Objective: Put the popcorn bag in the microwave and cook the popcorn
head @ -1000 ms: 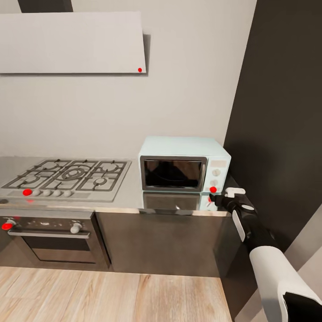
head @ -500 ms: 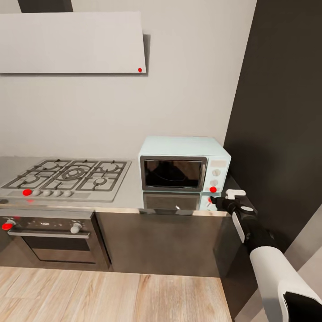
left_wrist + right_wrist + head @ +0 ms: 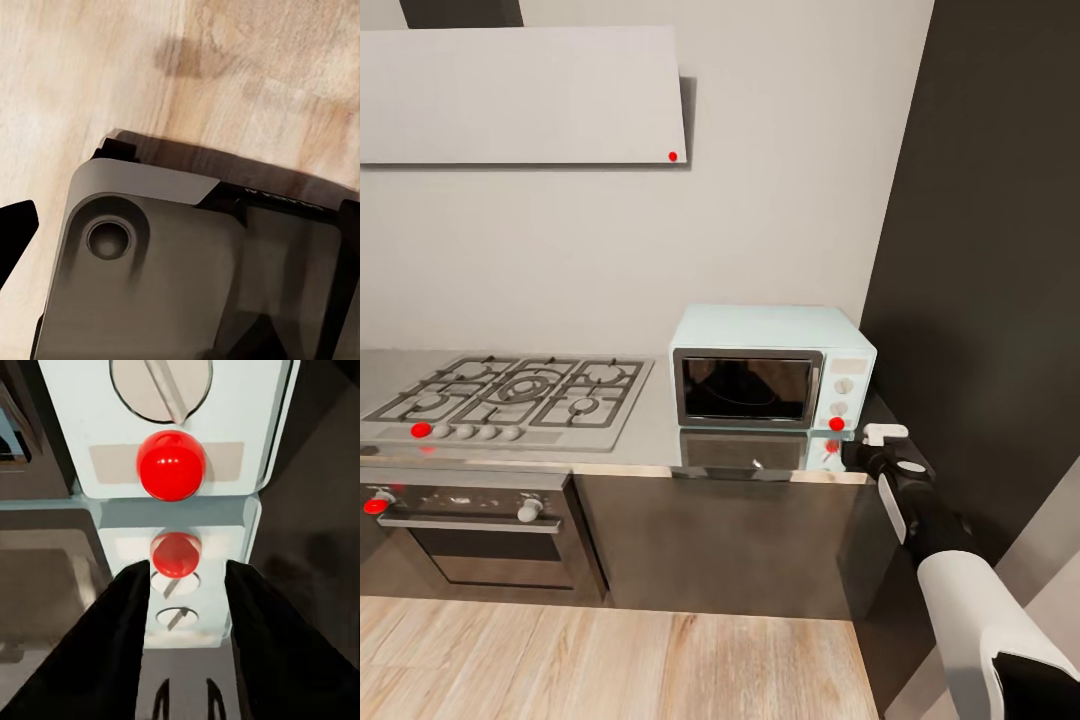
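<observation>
The pale blue microwave (image 3: 770,365) stands on the grey countertop (image 3: 650,440) with its dark glass door closed. My right gripper (image 3: 850,453) hovers just off the microwave's front right corner, below the red dot (image 3: 837,424) on the white control panel. In the right wrist view the two dark fingers (image 3: 112,645) stand apart with nothing between them. They frame the red dot (image 3: 171,465), a knob (image 3: 161,386) and their mirror image in the countertop. Two black fingertips (image 3: 15,236) of the left gripper show. The popcorn bag and the popcorn are out of view.
A gas hob (image 3: 510,395) lies left of the microwave, over a built-in oven (image 3: 470,530). A grey hood (image 3: 520,95) hangs above it. A tall dark cabinet (image 3: 990,280) rises close beside my right arm. In the left wrist view my dark base (image 3: 187,277) stands on the wood floor (image 3: 150,67).
My right gripper has drawn back slightly from the microwave's control panel, toward the right. Nothing else has moved.
</observation>
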Tool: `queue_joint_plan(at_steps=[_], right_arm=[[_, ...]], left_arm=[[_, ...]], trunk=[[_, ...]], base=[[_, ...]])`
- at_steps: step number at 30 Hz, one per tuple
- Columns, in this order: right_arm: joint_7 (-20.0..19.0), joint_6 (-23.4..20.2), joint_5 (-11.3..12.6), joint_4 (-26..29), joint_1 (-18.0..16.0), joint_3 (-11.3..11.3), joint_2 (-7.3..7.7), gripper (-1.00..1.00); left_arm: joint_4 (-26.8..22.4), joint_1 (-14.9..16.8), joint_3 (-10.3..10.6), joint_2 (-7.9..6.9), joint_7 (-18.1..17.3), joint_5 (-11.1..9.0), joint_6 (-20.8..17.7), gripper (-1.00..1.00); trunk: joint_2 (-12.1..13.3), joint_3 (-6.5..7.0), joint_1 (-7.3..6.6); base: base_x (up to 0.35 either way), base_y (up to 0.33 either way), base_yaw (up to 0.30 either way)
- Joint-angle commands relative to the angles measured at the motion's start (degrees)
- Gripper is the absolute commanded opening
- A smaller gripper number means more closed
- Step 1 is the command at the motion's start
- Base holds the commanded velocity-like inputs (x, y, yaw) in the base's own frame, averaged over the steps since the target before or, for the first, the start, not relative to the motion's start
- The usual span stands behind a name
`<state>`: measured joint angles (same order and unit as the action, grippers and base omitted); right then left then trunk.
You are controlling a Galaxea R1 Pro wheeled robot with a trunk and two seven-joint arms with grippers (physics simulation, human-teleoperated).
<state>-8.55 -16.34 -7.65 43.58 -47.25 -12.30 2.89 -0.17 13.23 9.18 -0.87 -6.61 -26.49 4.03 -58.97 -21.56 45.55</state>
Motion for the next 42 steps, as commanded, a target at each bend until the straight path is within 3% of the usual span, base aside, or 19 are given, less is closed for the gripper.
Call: queue_joint_plan(at_steps=[1,16,42], right_arm=[[-0.6,-0.3,-0.6,0.1,0.0,-0.3,0.03,-1.00],[-0.6,-0.4,-0.7,0.2,0.0,-0.2,0.19,-1.00],[-0.3,-0.4,-0.1,-1.2,0.0,-0.2,0.28,-1.00]], left_arm=[[0.1,0.0,0.5,-0.01,-0.2,-0.6,0.2,1.00],[0.1,0.0,0.5,-0.01,-0.2,-0.6,0.2,1.00],[0.1,0.0,0.4,-0.10,-0.2,-0.6,0.2,1.00]], trunk=[[0.0,-0.07,0.00],[0.0,-0.07,0.00],[0.0,-0.07,0.00]], base=[[0.000,0.000,0.000],[0.002,0.000,0.000],[0.110,0.000,0.000]])
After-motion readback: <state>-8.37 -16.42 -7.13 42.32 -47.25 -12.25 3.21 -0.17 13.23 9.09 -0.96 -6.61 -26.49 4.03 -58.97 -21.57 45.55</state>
